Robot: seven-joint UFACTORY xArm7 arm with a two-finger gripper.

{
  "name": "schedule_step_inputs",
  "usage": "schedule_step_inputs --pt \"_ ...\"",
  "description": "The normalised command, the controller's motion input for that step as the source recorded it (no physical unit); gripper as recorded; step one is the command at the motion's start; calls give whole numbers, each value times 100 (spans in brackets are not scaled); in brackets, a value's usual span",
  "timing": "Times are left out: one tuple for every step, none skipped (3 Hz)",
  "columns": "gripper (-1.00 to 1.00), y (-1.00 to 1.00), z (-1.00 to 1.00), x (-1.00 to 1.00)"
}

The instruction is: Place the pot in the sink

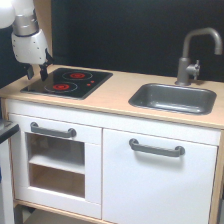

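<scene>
The pot does not show anywhere in the exterior view. The sink (172, 99), a dark grey basin with rounded corners, is set into the light wooden counter on the exterior view's right, and nothing lies in it. A tall curved grey faucet (192, 52) rises behind it. My gripper (37, 73) hangs from the white arm at the far upper left, just above the back left corner of the black stovetop (67, 82). Its two dark fingers (44, 70) stand apart with nothing between them.
The stovetop has two red-ringed burners and lies flat on the counter (112, 95). Below the counter are white cabinet doors with grey handles (156, 148), the left one with a window. A dark wall stands behind the counter.
</scene>
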Motion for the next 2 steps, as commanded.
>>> schedule_step_inputs --pt "100 -8 -85 -17" --pt "76 -7 -100 8"
